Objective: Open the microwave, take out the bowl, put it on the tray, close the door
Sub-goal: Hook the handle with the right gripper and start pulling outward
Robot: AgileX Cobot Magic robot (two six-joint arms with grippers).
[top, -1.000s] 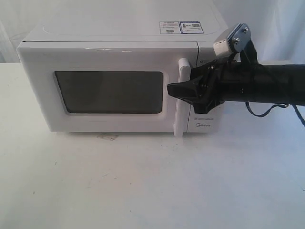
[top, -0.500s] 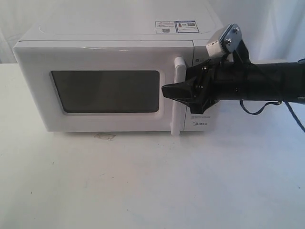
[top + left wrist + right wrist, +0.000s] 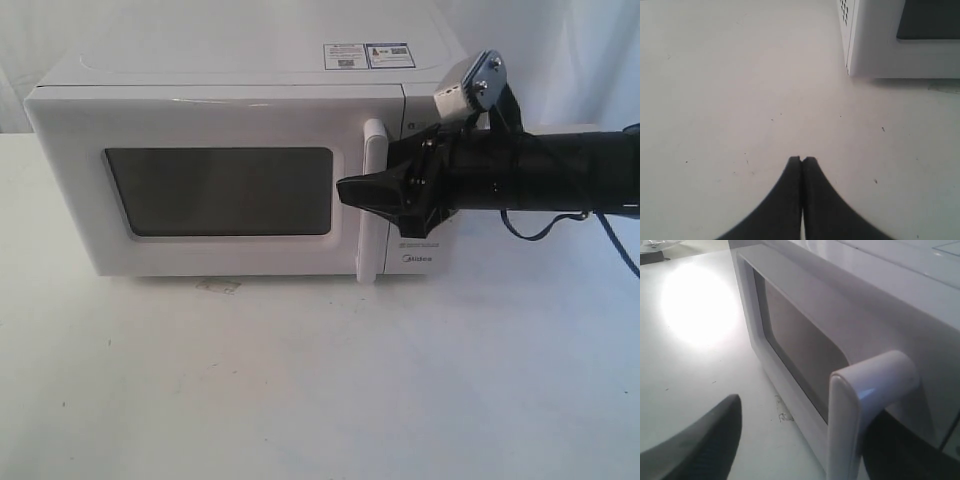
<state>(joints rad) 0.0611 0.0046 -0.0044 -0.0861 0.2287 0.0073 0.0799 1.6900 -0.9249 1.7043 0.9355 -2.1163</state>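
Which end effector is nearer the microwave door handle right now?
Right. The right end effector, open, straddles the handle; the left end effector, shut, hangs over the table off the microwave's corner.

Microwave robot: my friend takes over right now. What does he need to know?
Right pincer: open, one jaw on each side of the handle, not closed on it.
Left pincer: shut, holding nothing, well above the table near a corner of the microwave.
Door: shut. Bowl and tray: not in view.
Done: right pincer is lined up on the handle.
Left: grip the handle, pull the door open, take out the bowl, put it on the tray, close the door.
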